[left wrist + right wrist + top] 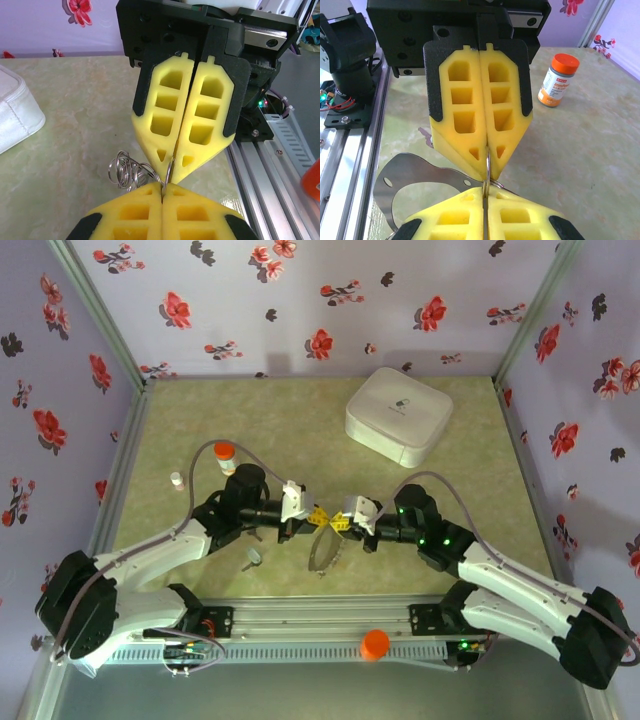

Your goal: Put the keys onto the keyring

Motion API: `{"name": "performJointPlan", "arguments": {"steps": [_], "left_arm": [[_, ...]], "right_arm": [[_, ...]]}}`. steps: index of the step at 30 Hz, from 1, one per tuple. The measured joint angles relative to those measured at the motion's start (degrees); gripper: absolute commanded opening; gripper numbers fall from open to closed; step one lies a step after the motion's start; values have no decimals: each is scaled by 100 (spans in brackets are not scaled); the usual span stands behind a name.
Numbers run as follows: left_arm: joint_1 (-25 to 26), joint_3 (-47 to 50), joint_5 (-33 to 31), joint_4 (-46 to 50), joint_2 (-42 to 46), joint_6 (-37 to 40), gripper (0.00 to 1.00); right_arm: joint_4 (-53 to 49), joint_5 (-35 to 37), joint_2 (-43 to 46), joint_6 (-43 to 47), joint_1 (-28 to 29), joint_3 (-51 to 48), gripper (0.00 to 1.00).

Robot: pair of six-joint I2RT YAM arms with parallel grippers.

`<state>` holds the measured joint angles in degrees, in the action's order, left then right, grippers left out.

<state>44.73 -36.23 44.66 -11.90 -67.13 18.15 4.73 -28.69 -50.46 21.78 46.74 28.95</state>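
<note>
From the top cam, we see the left tool (pixel 318 515) and the right tool (pixel 342 523) meeting nose to nose over the bench (pixel 300 420). Whatever sits between the tips shows from up here as a flat metal loop hanging just below them. What we take for a small silvery key (pixel 252 558) lies on the bench back beside the left arm, well apart from both tips, so we'd say it's not threaded yet.

Left wrist cam: our own pads are pressed together on a thin wire of the keyring (pixel 127 172), whose coils bunch just to one side of the tips. The right tool faces us, pinching that same wire just beyond. Our guess is the double grip is there to steady the ring or pry it apart.

Right wrist cam: same pinch from the other side, both tools clamped on the wire. A flat metal loop (pixel 425 170) hangs just below our tips. An orange-capped vial (pixel 559 80) stands well apart past the left tool.
</note>
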Motion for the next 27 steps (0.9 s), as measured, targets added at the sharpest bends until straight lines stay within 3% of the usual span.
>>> {"name": "performJointPlan", "arguments": {"steps": [5,8,12,16,27], "left_arm": [[0,-15,-4,37,0,42,0],[-2,-15,-4,42,2,42,0],[-24,-15,-15,79,4,46,0],[-26,-15,-35,103,22,70,11],[-24,-105,-79,306,197,85,8]], "right_arm": [[68,-9,-35,-149,0,2,12],[116,-31,-59,-199,0,2,10],[142,-31,-101,-260,0,2,0],[142,-28,-105,-280,0,2,0],[-11,-28,-212,-221,2,188,0]]}}
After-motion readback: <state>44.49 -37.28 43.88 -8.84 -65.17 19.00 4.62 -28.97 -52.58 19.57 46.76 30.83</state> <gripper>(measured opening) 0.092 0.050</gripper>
